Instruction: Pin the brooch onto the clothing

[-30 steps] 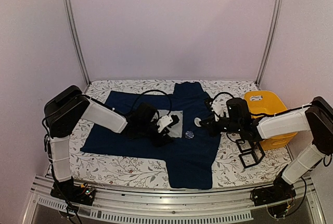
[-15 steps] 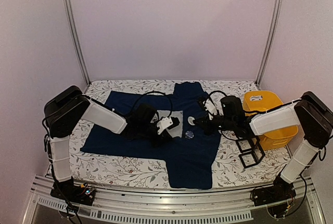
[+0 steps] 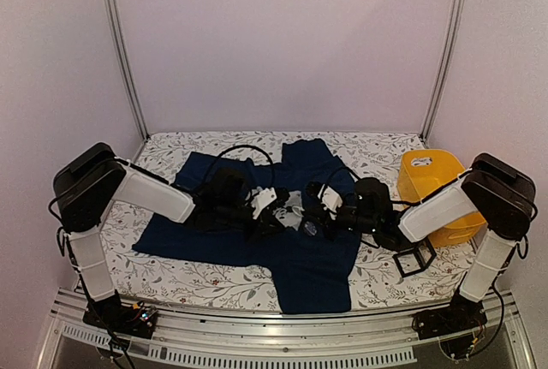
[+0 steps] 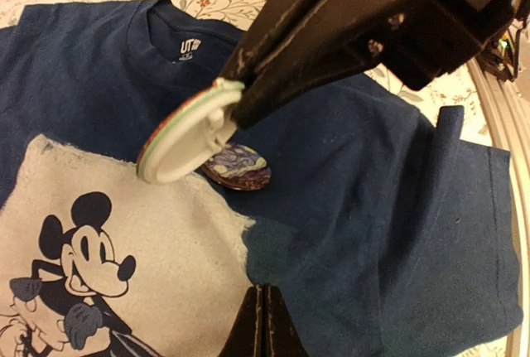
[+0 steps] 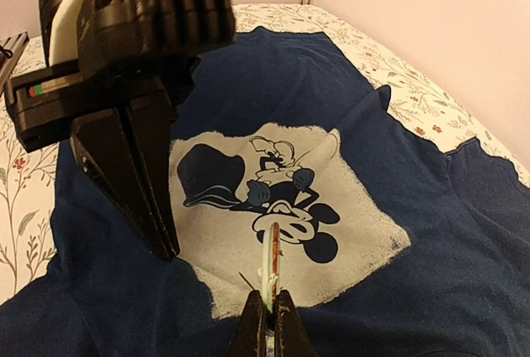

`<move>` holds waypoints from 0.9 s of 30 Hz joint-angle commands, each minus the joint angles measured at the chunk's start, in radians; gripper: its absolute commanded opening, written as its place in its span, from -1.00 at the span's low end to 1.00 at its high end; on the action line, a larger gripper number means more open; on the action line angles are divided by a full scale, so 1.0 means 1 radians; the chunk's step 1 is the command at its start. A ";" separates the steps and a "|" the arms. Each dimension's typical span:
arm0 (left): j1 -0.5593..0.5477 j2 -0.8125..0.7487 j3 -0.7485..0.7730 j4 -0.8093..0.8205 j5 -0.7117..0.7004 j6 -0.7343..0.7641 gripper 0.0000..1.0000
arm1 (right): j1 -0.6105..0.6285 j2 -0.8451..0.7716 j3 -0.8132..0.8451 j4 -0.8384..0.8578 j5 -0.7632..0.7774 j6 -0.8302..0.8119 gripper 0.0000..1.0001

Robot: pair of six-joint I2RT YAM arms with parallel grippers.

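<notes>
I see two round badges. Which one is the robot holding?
The white-backed badge, pinched on edge in the right gripper above the T-shirt. The other one, the dark swirly badge, lies flat on it beside the mouse print.

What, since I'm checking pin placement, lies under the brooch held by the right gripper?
A swirl-patterned badge on the navy clothing, beside the pale print. The brooch covers the badge's upper-left edge.
</notes>
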 commanded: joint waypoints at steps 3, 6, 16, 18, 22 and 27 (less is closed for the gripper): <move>0.001 -0.021 -0.006 0.052 0.122 -0.053 -1.00 | 0.038 0.052 -0.054 0.213 0.058 -0.145 -1.00; 0.005 -0.017 0.000 0.060 0.145 -0.063 -1.00 | 0.060 0.098 -0.090 0.314 0.083 -0.191 -1.00; 0.023 -0.012 0.005 0.066 0.168 -0.073 -1.00 | 0.105 0.179 -0.098 0.390 0.146 -0.256 -1.00; 0.026 -0.012 0.008 0.069 0.173 -0.076 -1.00 | 0.114 0.183 -0.105 0.388 0.153 -0.257 -1.00; 0.034 -0.011 0.016 0.065 0.182 -0.080 -1.00 | 0.142 0.190 -0.116 0.387 0.164 -0.292 -1.00; 0.040 -0.008 0.015 0.062 0.180 -0.079 -1.00 | 0.160 0.166 -0.128 0.385 0.142 -0.279 -1.00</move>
